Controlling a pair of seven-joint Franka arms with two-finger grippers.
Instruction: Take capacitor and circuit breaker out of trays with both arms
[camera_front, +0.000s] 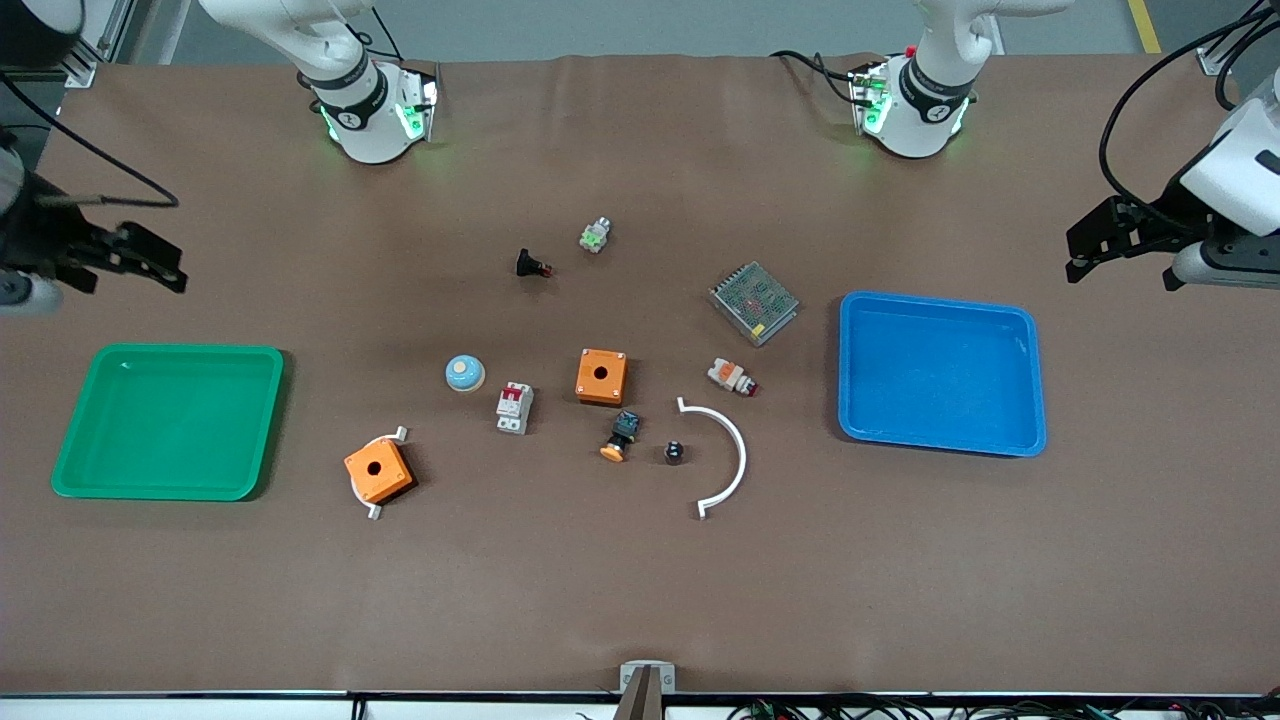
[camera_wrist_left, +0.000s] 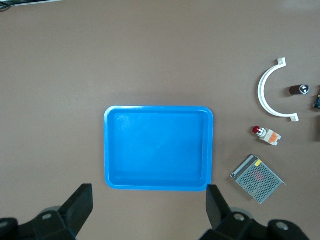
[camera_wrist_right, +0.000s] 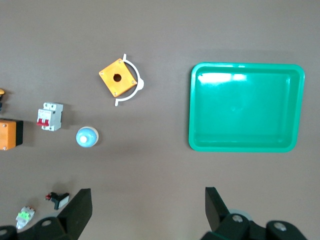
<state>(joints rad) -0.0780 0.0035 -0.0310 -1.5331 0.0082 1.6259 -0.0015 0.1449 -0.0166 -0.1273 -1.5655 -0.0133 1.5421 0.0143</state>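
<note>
Both hands gape wide, holding nothing: left hand (camera_front: 1120, 250) over bare desk (camera_front: 640, 580) beside the blue plastic tray (camera_front: 1035, 380), right hand (camera_front: 135, 262) beside the green plastic tray (camera_front: 270, 420). The white-grey breaker with red switch (camera_front: 515, 407) and the tiny black cylindrical capacitor (camera_front: 675, 453) lie mid-desk, open cloth around them; the left wrist view shows only the capacitor (camera_wrist_left: 299, 90), the right wrist view only the breaker (camera_wrist_right: 49, 116).

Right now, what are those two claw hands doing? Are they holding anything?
Left gripper: open, holding nothing, up over the blue tray.
Right gripper: open, holding nothing, up beside the green tray.
</note>
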